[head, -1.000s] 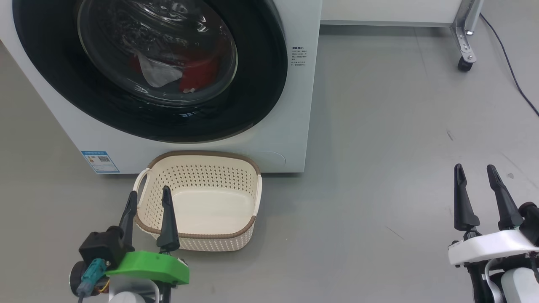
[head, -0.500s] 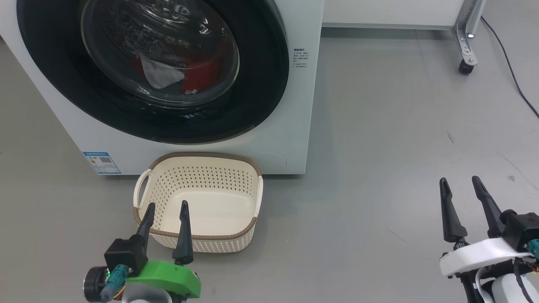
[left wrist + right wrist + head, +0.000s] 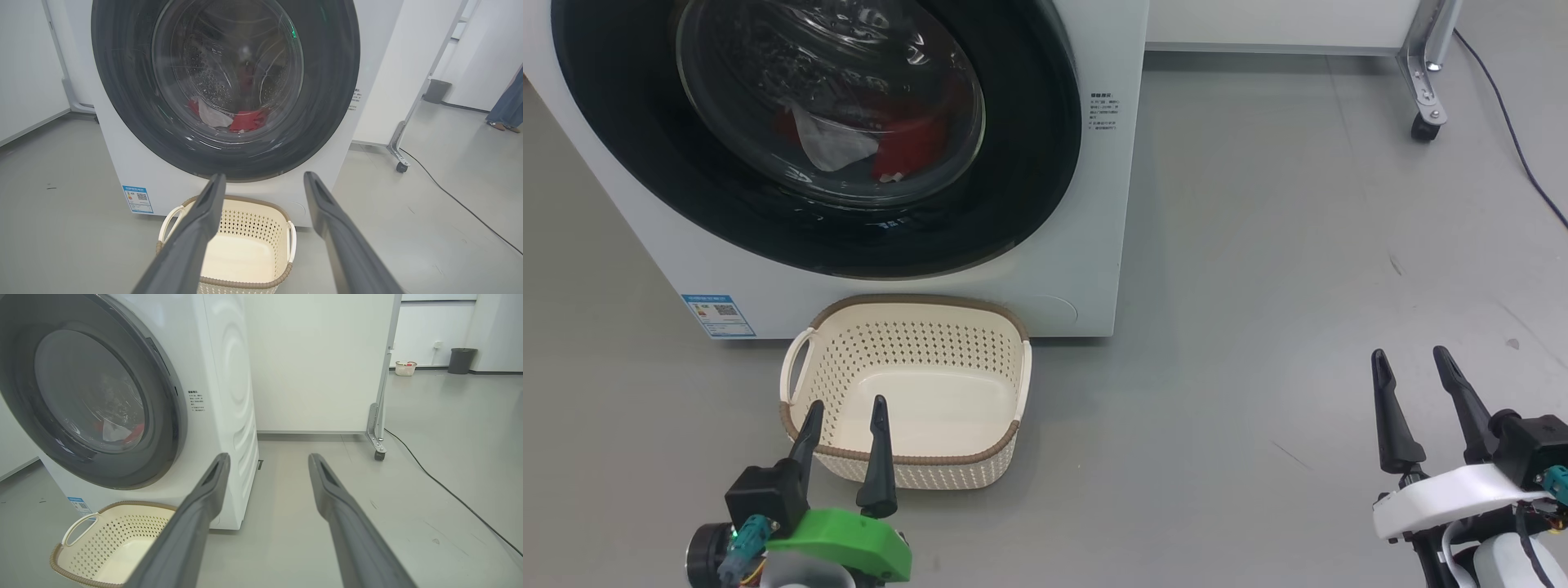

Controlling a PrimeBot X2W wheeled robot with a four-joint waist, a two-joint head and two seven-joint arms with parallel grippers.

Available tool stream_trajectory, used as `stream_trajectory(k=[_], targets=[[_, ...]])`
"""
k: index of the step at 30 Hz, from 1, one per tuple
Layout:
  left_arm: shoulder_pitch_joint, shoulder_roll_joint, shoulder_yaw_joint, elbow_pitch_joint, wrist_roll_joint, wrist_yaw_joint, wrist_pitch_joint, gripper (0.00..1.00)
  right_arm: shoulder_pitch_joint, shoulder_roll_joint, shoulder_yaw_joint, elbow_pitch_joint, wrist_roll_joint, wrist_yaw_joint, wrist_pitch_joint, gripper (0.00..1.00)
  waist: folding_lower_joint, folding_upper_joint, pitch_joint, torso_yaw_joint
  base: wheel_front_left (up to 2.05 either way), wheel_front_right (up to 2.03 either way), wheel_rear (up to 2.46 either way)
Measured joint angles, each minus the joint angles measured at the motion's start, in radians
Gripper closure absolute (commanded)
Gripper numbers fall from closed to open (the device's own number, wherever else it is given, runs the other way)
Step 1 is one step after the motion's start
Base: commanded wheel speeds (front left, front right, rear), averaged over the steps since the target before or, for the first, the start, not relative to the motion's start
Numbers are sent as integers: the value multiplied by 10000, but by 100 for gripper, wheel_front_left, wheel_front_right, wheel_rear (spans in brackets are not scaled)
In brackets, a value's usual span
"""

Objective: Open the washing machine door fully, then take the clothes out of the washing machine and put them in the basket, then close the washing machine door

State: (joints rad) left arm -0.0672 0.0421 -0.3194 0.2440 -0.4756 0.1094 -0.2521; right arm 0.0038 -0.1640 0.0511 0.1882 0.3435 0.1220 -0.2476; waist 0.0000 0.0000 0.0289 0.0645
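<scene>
**Head view.** The washing machine [image 3: 1086,269] filled the upper left of the frame. The washing machine door [image 3: 1029,163], a wide glossy black ring around a bulging glass bowl, lay closed against its white front. Through the glass the clothes [image 3: 915,147] appeared as red fabric with a pale piece beside it, low in the drum. A small blue label [image 3: 717,314] sat at the cabinet's lower left corner.

The basket [image 3: 915,304], cream and perforated with a brown rim, stood on the grey floor [image 3: 1258,327] at lower centre-left. It sat just in front of the machine's base and below the door, its cream bottom visible.

The left end effector [image 3: 847,403] rose from the lower left of the frame. Its two dark fingers were spread and pinched nothing, and their tips overlapped the basket's near rim in the picture. The right end effector [image 3: 1409,353] stood at the lower right, fingers likewise spread with only floor between them, well apart from machine and basket.

A metal leg on a caster [image 3: 1425,122] and a dark cable [image 3: 1515,139] occupied the upper right.

**Left wrist view.** The spread fingers framed the basket and the door's lower rim.

**Right wrist view.** The spread fingers pointed at the floor to the right of the machine's corner.
</scene>
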Motion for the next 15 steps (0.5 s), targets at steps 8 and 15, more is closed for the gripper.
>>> stream_trajectory(k=[8, 15], targets=[[-3, 0, -33, 58, -82, 13, 0, 0, -14, 0, 36, 54, 0, 0, 0, 0, 0, 0, -17, -6, 0, 0, 0], [-8, 0, -38, 59, -84, 13, 0, 0, -59, -15, 98, 90, -2, 0, 0, 0, 0, 0, -21, -9, 0, 0, 0]])
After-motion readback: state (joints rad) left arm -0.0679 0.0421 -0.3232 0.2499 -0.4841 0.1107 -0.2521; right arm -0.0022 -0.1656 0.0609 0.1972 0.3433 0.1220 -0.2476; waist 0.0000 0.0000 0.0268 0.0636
